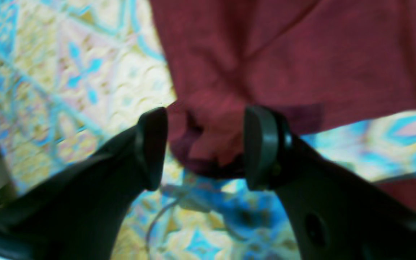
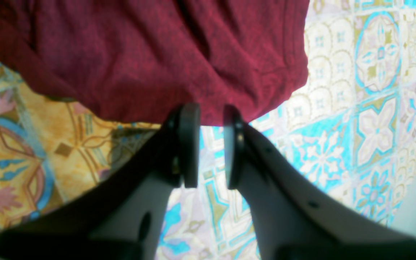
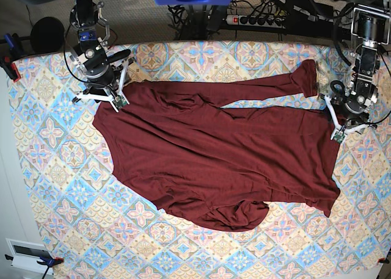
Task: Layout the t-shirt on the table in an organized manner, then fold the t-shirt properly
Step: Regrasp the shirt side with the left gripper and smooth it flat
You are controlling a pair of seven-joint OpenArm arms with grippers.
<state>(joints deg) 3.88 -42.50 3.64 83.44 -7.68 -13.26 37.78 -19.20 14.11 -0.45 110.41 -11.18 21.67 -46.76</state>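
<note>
The dark maroon t-shirt (image 3: 214, 163) lies spread across the patterned table (image 3: 61, 169), with one long sleeve (image 3: 269, 86) stretched toward the far right. My left gripper (image 3: 337, 134) is at the shirt's right edge. In the left wrist view its jaws (image 1: 208, 148) are part open and empty above a scrunched bunch of the shirt (image 1: 211, 137). My right gripper (image 3: 113, 101) is at the shirt's far left corner. In the right wrist view it (image 2: 211, 119) stands a narrow gap apart, with the shirt's edge (image 2: 157, 65) at its tips and the table (image 2: 356, 108) showing through the gap.
A power strip (image 3: 263, 19) and black cables lie beyond the table's far edge. A red clamp (image 3: 7, 62) grips the left edge. A white box (image 3: 27, 251) sits off the near left corner. Bare cloth surrounds the shirt on all sides.
</note>
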